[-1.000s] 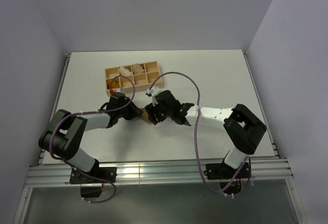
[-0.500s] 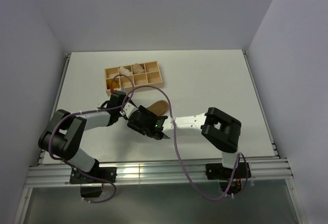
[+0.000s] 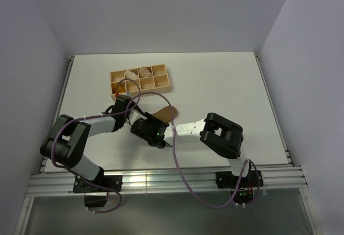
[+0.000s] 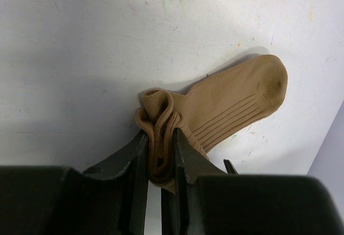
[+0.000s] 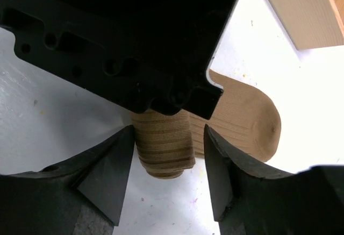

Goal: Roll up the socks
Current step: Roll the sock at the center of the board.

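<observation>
the left gripper (image 4: 159, 141) is closed tight on the socks (image 4: 231, 103), its two dark fingers (image 4: 131, 165) pinching the bunched, folded cuff end from both sides so that the fabric bulges up in ridges between them. only tan-brown ribbed fabric shows, and the layers in the fold cannot be told apart. from the pinch, the foot part runs flat on the tabletop (image 3: 226, 79), with the rounded toe at the end away from the gripper.

the right gripper (image 5: 167, 138) is open and set low over the same end from the opposite side. in its wrist view, its fingers (image 5: 102, 176) stand on either side of the rolled, banded lump that hangs below the left gripper's black body. one finger is right at the lump's edge and the other stands just off it. whether either one presses the fabric cannot be told.

from above, the two grippers meet left of the tabletop's middle, about halfway between its near and far edges. the toe pokes out beyond them, pointing toward the far right corner. a wooden tray (image 3: 161, 89) with compartments sits between the socks and the far edge, toward the far left corner, apart from the socks.
</observation>
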Action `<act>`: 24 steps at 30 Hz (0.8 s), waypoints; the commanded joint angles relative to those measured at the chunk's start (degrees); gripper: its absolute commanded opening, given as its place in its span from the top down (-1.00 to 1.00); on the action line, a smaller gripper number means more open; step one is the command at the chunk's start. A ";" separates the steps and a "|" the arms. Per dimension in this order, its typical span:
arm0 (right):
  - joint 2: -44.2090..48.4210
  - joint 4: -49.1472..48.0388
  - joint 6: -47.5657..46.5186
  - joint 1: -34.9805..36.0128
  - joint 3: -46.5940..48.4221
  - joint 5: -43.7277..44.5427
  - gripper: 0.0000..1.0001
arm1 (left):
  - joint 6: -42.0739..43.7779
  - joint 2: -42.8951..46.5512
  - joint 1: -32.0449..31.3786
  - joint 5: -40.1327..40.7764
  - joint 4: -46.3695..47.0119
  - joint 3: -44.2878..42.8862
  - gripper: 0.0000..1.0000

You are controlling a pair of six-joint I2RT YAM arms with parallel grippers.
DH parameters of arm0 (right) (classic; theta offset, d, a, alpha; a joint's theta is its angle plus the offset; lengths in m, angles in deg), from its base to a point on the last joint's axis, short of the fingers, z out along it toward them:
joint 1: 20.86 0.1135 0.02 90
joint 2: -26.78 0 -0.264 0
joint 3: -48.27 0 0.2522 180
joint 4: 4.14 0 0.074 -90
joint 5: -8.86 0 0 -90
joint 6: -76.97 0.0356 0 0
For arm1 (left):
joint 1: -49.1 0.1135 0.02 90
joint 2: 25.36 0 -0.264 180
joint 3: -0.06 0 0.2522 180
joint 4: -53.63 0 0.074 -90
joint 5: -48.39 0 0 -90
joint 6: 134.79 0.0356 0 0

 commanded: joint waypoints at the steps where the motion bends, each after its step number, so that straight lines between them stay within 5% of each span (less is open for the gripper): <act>1: -3.03 1.20 -2.47 1.10 2.18 -1.31 -0.20 | 1.46 -0.44 -1.50 0.03 -4.58 0.08 0.95; 8: -3.73 0.93 -0.10 1.10 -0.19 -1.84 0.39 | 0.14 0.09 -1.50 -0.07 -3.70 0.88 0.87; 14: -3.82 0.76 2.36 0.40 -2.21 -4.47 0.85 | -1.27 1.05 -1.50 0.98 -4.31 1.23 0.57; 21: -1.28 -0.03 5.61 -2.06 -5.29 -10.80 0.96 | -4.25 3.95 -1.15 4.15 -5.37 1.93 -0.47; 24: -0.40 -0.82 6.67 -3.46 -6.61 -14.93 0.97 | -5.04 5.62 -0.71 5.12 -5.54 2.37 -0.62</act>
